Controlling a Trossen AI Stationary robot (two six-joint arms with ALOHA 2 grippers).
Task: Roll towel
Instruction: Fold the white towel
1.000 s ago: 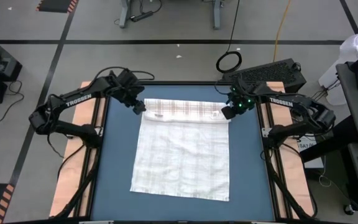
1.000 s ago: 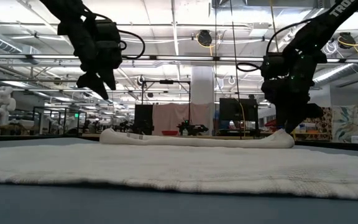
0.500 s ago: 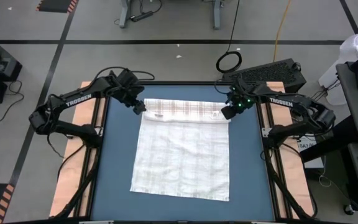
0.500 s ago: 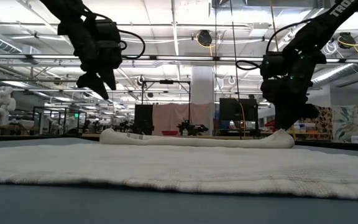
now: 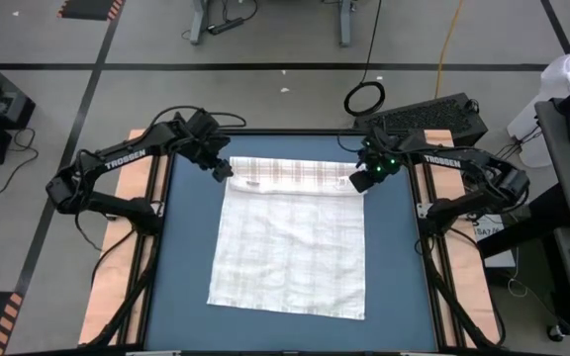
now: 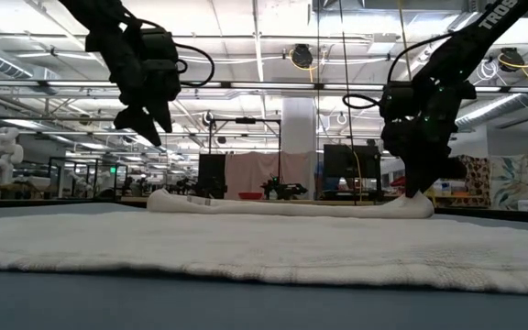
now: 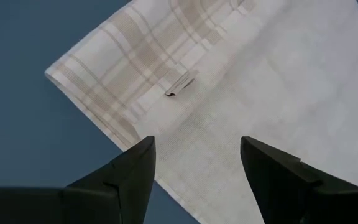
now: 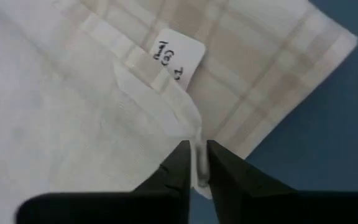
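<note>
On the table (image 5: pixel 188 247) lies the towel (image 5: pixel 290 252), far edge folded over; the right gripper (image 8: pixel 196 163) has just pinched shut on that fold's corner, while the left gripper (image 7: pixel 196 163) still hovers open above the other, so rolling can begin.

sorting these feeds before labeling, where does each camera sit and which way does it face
High view: above the table, straight down on the towel; both arms show.
Low view: at table-top height, level across the towel's folded far edge into the room; both arms hang in from above.
Left wrist view: over the towel's plaid corner; left end effector open, above the cloth.
Right wrist view: right end effector pinching a fold beside the label.
Shared: the towel shows in all four views.
</note>
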